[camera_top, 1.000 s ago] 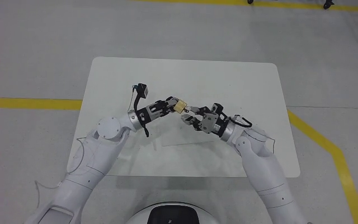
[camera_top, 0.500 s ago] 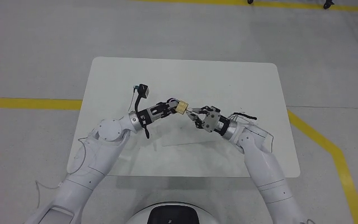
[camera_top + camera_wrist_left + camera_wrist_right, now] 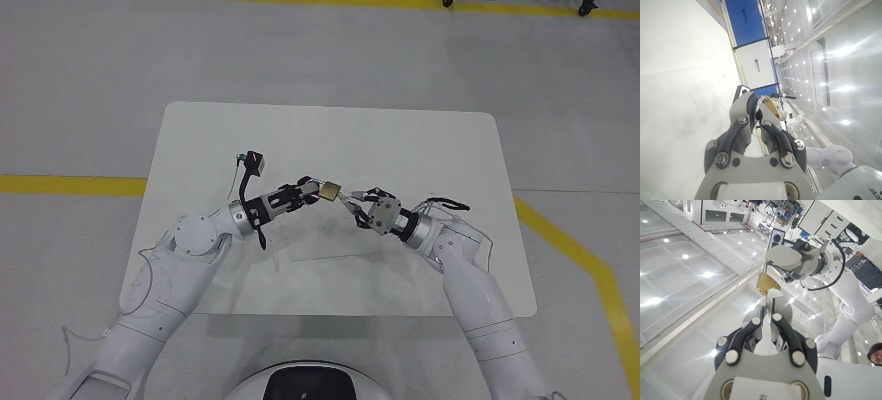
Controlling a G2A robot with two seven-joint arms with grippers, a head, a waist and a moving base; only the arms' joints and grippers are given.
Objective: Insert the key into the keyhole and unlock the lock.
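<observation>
Right gripper (image 3: 768, 308): closed narrow on the key (image 3: 769, 303), which it holds edge-on by the head. The tip is at the bottom face of the lock (image 3: 766, 282); whether the blade has entered the keyhole cannot be told.

Left gripper (image 3: 759, 103): closed on the lock, pinching it at the steel shackle (image 3: 756, 112), with the brass body jutting out toward the other gripper.

Position: both are held in the air above the middle of the white table (image 3: 430, 150), nose to nose.

Handling, judged:
- Lock: small, dense and rigid. The smooth brass is likely to pivot about the shackle when pushed, so a hold on the body would resist turning better.
- Key: thin, stiff and slippery. It is best pinched flat across the head so that twisting does not roll it.
</observation>
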